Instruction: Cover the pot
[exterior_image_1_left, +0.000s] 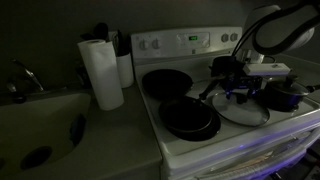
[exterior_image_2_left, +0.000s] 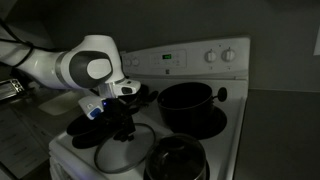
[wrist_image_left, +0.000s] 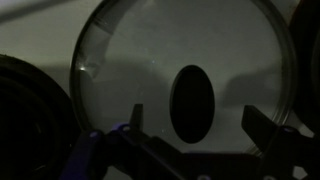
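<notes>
Gripper (wrist_image_left: 193, 112) hangs directly over the glass lid (wrist_image_left: 150, 60), jaws wide, nothing held. The lid's dark knob (wrist_image_left: 190, 103) shows between the two fingers (wrist_image_left: 136, 125); whether they touch it, cannot tell. The lid lies flat on the white stove (exterior_image_1_left: 230, 138). The pot (exterior_image_2_left: 190, 102) sits well apart from the lid, open-topped, farther back toward the control panel than the lid. A black frying pan (exterior_image_1_left: 190, 118) is just beside the lid. A dark-blue saucepan (exterior_image_1_left: 285, 96) is near the lid on its opposite side.
</notes>
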